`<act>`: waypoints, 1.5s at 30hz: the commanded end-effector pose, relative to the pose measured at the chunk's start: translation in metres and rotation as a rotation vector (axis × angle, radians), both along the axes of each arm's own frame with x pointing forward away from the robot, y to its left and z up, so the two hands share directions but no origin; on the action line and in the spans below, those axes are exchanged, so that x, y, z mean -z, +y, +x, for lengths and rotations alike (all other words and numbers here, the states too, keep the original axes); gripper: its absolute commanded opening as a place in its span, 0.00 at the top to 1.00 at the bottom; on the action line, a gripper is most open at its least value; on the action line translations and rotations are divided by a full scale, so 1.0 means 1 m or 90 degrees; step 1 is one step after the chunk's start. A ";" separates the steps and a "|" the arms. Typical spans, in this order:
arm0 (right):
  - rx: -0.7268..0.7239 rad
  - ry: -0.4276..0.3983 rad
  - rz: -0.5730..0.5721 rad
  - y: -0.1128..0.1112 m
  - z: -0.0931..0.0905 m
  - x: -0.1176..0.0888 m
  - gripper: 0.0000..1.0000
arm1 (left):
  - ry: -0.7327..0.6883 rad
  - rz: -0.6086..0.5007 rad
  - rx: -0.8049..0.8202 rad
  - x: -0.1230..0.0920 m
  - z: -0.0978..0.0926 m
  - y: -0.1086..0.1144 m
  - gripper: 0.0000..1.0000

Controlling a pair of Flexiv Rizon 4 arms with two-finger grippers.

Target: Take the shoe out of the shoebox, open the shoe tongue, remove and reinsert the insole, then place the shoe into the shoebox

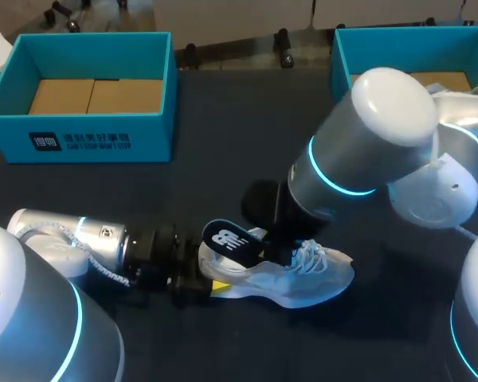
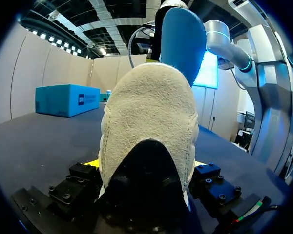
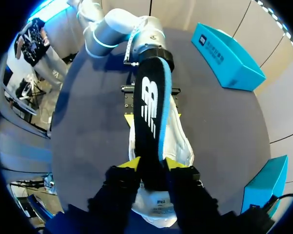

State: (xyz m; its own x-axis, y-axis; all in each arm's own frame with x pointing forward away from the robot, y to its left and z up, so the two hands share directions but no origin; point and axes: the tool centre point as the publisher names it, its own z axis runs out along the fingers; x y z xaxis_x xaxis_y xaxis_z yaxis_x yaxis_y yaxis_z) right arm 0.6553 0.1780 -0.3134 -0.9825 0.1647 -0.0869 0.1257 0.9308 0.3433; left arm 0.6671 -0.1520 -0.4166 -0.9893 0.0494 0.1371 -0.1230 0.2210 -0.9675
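A pale grey sneaker (image 1: 303,278) sits upright on the dark table, heel toward my left arm. My left gripper (image 1: 197,282) is shut wide on the heel (image 2: 149,126), a yellow-tipped finger on each side (image 2: 145,165). A black and blue insole (image 1: 227,239) sticks up at a slant out of the shoe's mouth, its logo end raised over the heel (image 2: 183,39). My right gripper (image 3: 151,165) comes down over the laces. Its fingers stand a little apart, one on each side of the insole's lower end (image 3: 151,112). The shoe (image 3: 178,141) lies under it.
One teal shoebox (image 1: 80,139) with a cardboard floor stands at the back left. A second teal box (image 1: 338,56) sits at the back right, partly behind my right arm. Bare table lies between them.
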 end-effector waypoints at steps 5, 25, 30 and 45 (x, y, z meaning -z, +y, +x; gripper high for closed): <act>0.006 0.002 -0.011 0.005 -0.002 -0.003 0.62 | 0.000 0.000 0.000 0.000 0.001 0.000 1.00; -0.031 0.093 0.022 0.014 0.035 -0.024 0.59 | 0.000 0.000 0.000 0.000 0.001 0.000 1.00; -0.048 0.140 0.047 0.023 0.039 -0.018 0.59 | 0.000 0.000 0.000 0.000 0.001 0.000 1.00; -0.052 0.192 0.022 0.028 0.033 -0.025 0.70 | 0.000 0.000 0.000 0.000 0.001 0.000 1.00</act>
